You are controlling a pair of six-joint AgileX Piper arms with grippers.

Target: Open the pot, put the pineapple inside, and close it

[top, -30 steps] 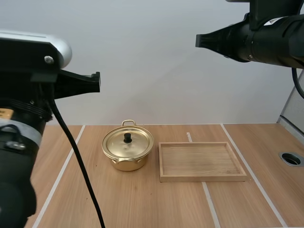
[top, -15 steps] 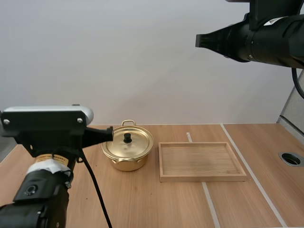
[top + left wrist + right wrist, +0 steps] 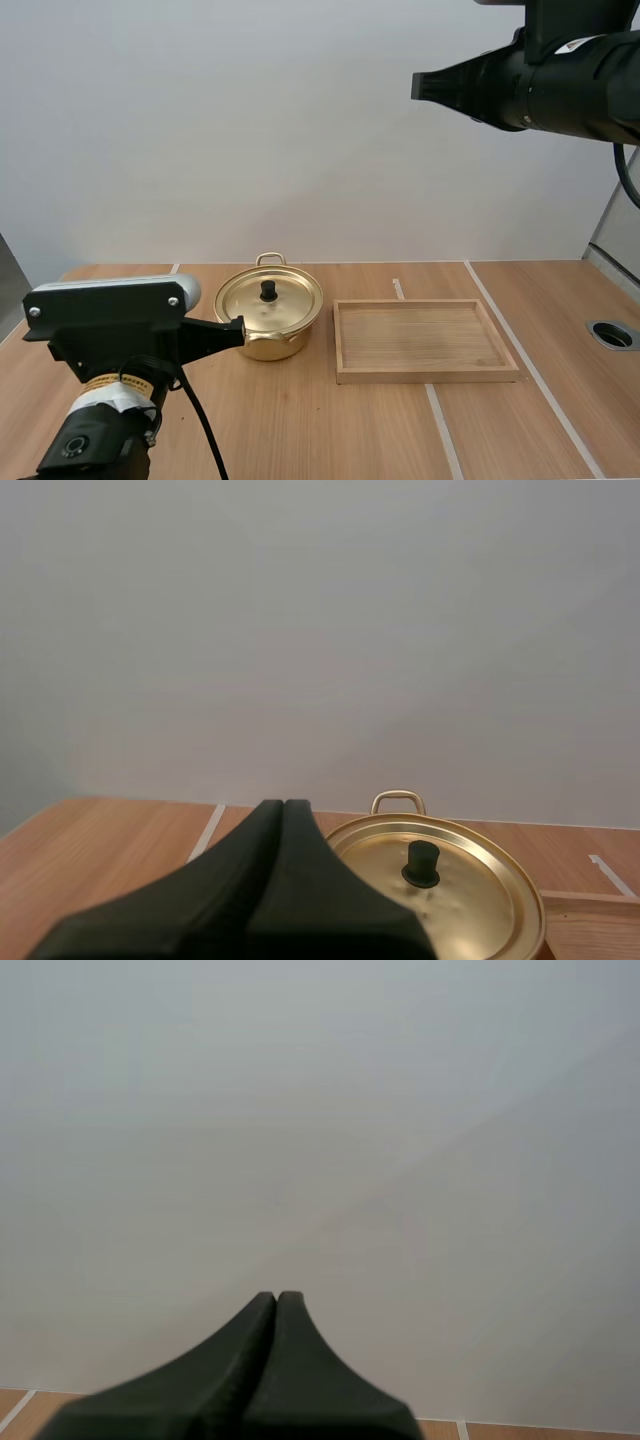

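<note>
The left gripper (image 3: 238,326) was the closest thing. It hung low over the wooden table (image 3: 330,430), on the near left side of the pot (image 3: 268,345). Its two black fingers were pressed flat together into one dark point, and they held nothing. The point aimed forward at the back wall, to the left of the pot, and it did not touch the pot. In the left wrist view, the pot sat past the tip of those closed fingers and a little to the right. The right gripper (image 3: 415,85) was high up in the air, far above the pot and off to its right. Its fingers were squeezed together too, with nothing between them, and they pointed forward, at the back wall. The pot itself was small, round and shiny gold, and it stood upright on the table. Its lid (image 3: 285,305) was on top and closed it all the way. A little black knob (image 3: 268,290) stuck up from the middle of the lid. A thin gold handle (image 3: 270,258) made a loop on the far side of the pot. Just to the right of the pot lay a flat wooden tray (image 3: 425,375), close to the pot but not touching it. White lines (image 3: 437,420) ran along the table on both sides of the pot. Behind the pot, past the far edge of the table, stood a plain pale wall (image 3: 300,130).
</note>
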